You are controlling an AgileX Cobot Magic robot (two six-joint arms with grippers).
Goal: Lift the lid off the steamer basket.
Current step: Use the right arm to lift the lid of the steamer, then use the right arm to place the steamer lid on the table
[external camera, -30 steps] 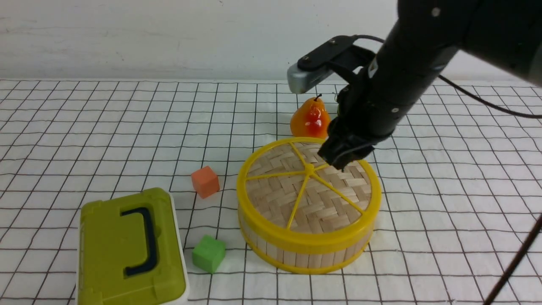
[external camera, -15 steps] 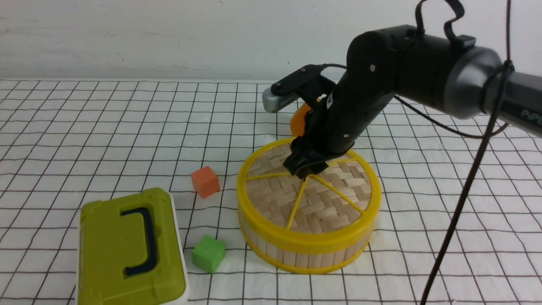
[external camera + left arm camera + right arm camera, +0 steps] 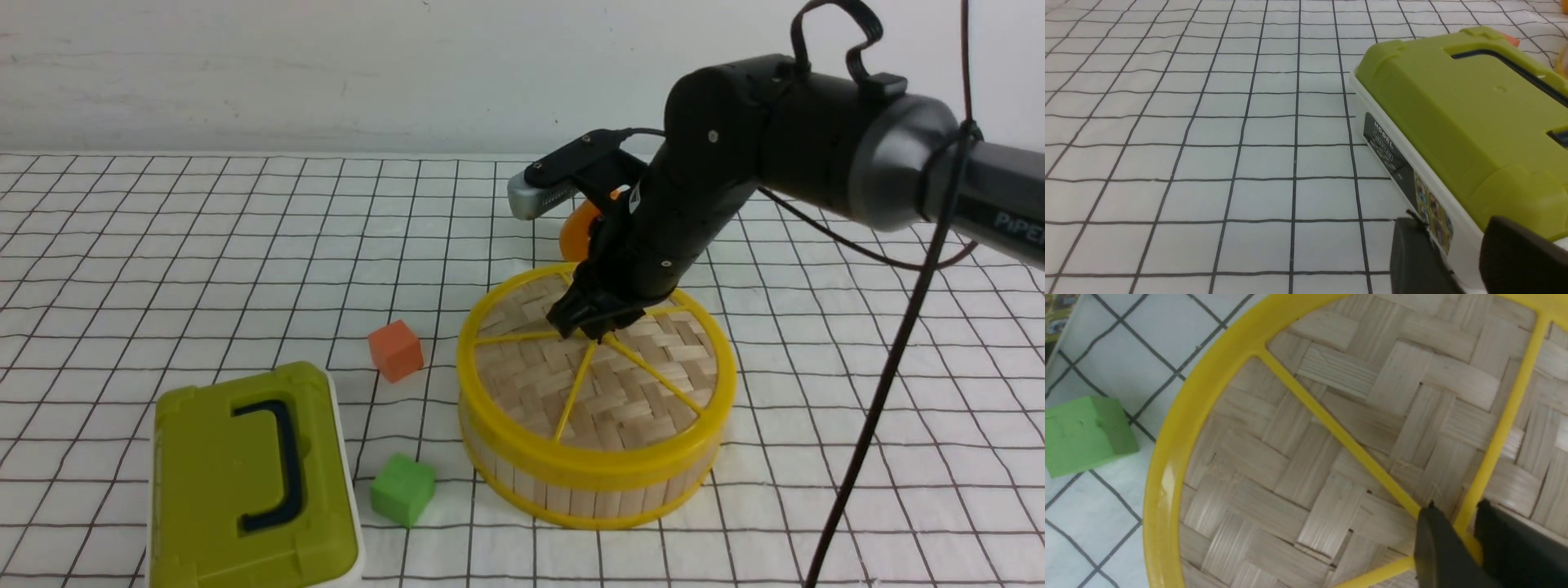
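The lid is a woven bamboo disc with a yellow rim and spokes. It sits on the steamer basket, a round tub with pale slat walls, right of the table's centre. My right gripper is down on the lid's centre, its two black fingers closed either side of the yellow hub. The right wrist view shows the lid close up, with the gripper pinching the hub where the spokes meet. My left gripper is open and empty, low beside the green box, and is out of the front view.
An olive-green box with a dark handle lies at the front left and fills part of the left wrist view. An orange cube and a green cube sit left of the basket. An orange pear stands behind it.
My right gripper has moved left from the lid's far right part to the centre hub and dropped onto it. Over the last half second it has barely shifted. The lid stays on the basket.
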